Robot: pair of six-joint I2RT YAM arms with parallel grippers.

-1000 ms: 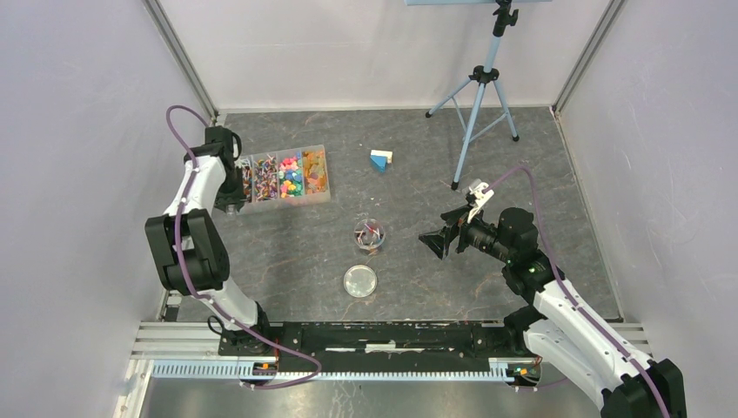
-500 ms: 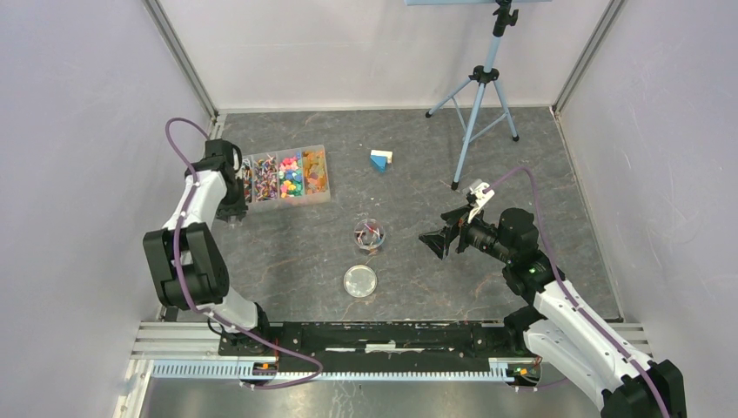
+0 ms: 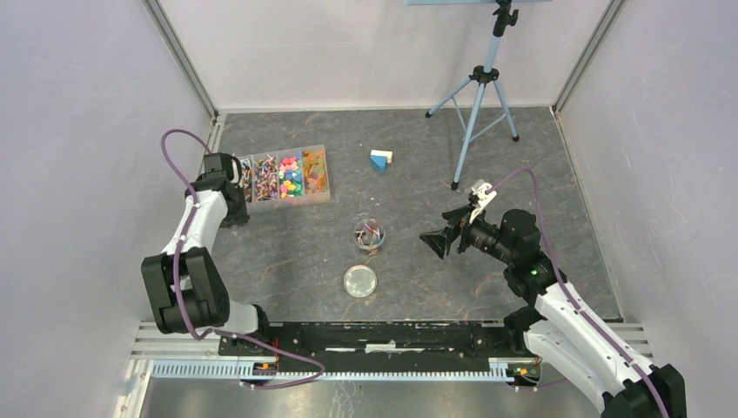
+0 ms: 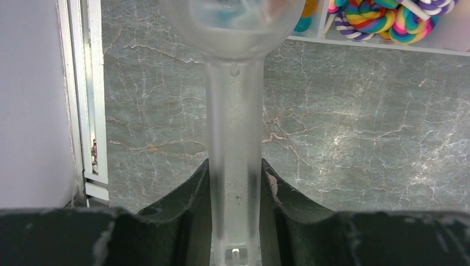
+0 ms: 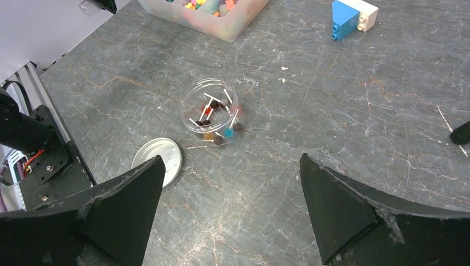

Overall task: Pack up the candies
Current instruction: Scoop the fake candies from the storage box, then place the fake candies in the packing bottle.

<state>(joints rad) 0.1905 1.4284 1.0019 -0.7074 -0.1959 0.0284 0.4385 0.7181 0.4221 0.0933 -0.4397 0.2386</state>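
Note:
The candies (image 3: 287, 175) fill a clear divided tray (image 3: 324, 198) at the back left; striped and rainbow ones (image 4: 388, 14) show in the left wrist view. More candies (image 5: 221, 130) on sticks lie in an open clear jar (image 3: 370, 235) mid-table. My left gripper (image 3: 233, 213) is shut on the handle of a translucent scoop (image 4: 234, 144), just off the tray's left end. The scoop's bowl (image 4: 233, 22) is blurred, and I cannot tell what it holds. My right gripper (image 3: 432, 239) hangs open to the right of the jar (image 5: 188, 105), with nothing between its fingers.
The jar's round lid (image 3: 360, 280) lies flat in front of the jar. A blue-and-white block (image 3: 380, 159) sits behind the jar. A tripod (image 3: 477, 104) stands at the back right. The enclosure's left wall and rail (image 4: 88, 111) run close beside the left gripper.
My left arm has drawn the scoop toward the near side, along the tray's left end. The right arm has not moved.

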